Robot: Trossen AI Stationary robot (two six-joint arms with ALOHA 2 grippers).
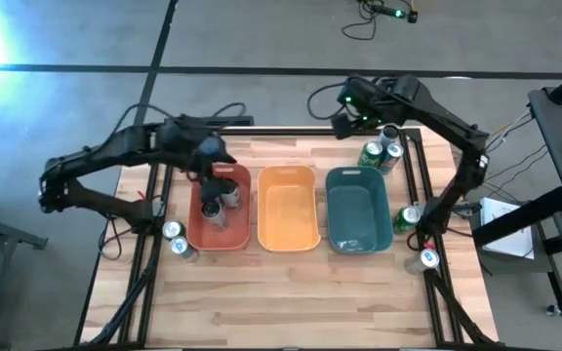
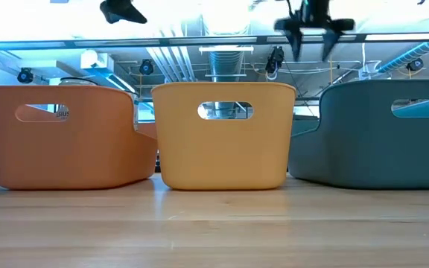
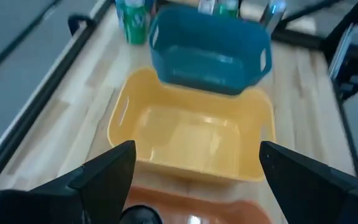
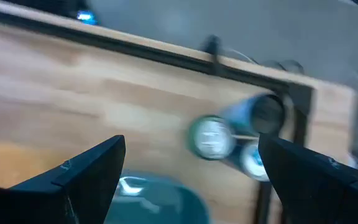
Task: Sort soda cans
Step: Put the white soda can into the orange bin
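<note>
L hand (image 1: 211, 166) wide over red bin (image 1: 195, 229); R hand (image 1: 351, 122) wide nr green cans (image 1: 372, 153)

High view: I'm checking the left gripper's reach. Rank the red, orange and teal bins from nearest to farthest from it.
Left gripper, open, is over the red bin.
1. Red bin, directly beneath.
2. Orange bin, middle.
3. Teal bin, far side.
</note>
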